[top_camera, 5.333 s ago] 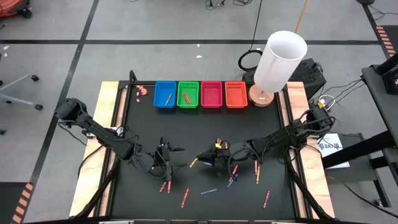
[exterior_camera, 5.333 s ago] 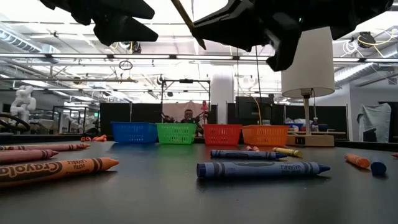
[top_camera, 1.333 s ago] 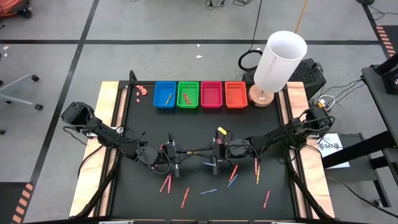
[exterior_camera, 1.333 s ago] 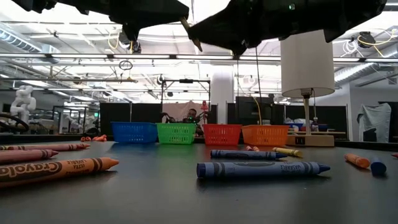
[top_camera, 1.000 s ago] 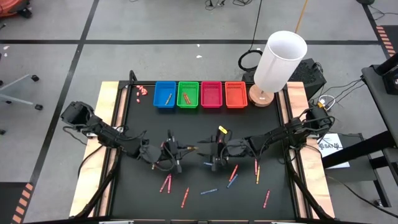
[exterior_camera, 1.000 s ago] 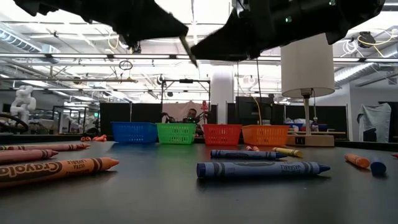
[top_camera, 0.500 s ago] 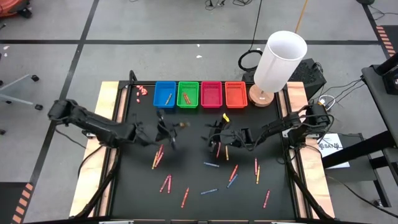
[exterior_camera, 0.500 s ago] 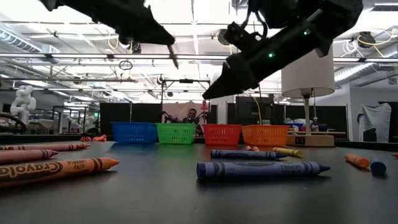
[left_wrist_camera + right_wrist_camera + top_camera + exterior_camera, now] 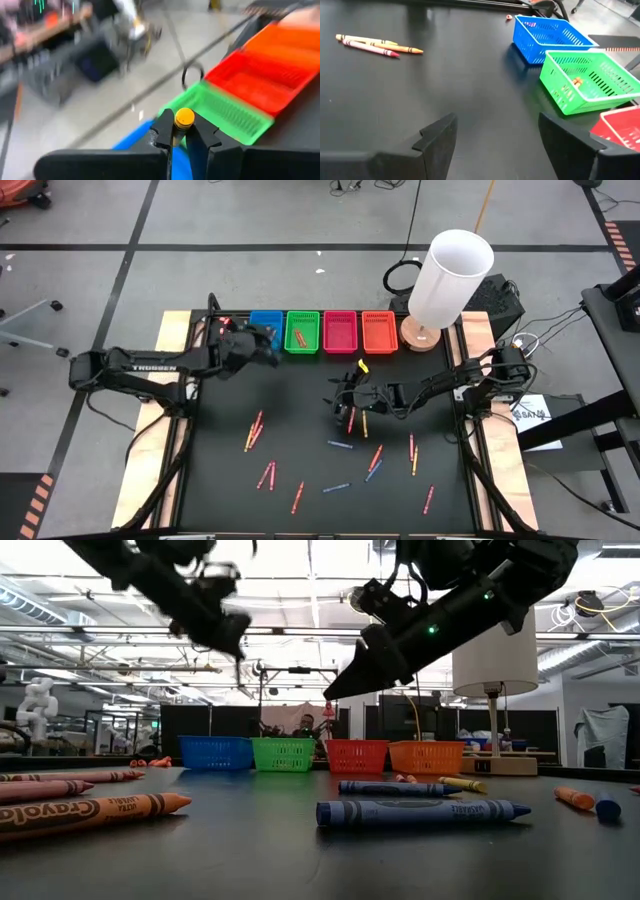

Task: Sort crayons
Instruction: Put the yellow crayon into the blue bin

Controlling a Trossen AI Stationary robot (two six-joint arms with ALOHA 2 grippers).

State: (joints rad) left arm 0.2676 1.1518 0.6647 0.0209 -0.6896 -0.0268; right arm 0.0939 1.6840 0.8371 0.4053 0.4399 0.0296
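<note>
the left gripper (image 9: 181,134) pinches a yellow-orange crayon (image 9: 184,118) between its 2 dark fingers (image 9: 162,131) — the fingers are narrow, closed on the stick. in the left wrist view only the round end of the crayon shows, poking out past the fingertips, so its long axis runs along the fingers and points forward, out over the baskets. the left arm (image 9: 150,366) stretches flat across the table's left side toward the far row, its gripper over the blue basket (image 9: 265,319). past the fingertips lie the green basket (image 9: 225,111) and the red basket (image 9: 260,80), side by side.

the right gripper (image 9: 338,400) hangs over the middle of the black table (image 9: 300,430), its arm (image 9: 440,387) reaching in from the right edge and tilted down toward the left in the low view. its fingers (image 9: 436,137) stand wide apart with nothing between them.

the loose crayons (image 9: 340,470) lie flat and scattered across the near half of the table at mixed angles. 3 of them (image 9: 372,45) lie close together, nearly parallel, well apart from the right gripper. a blue crayon (image 9: 422,811) lies crosswise near the low camera, and an orange one (image 9: 90,815) points right.
</note>
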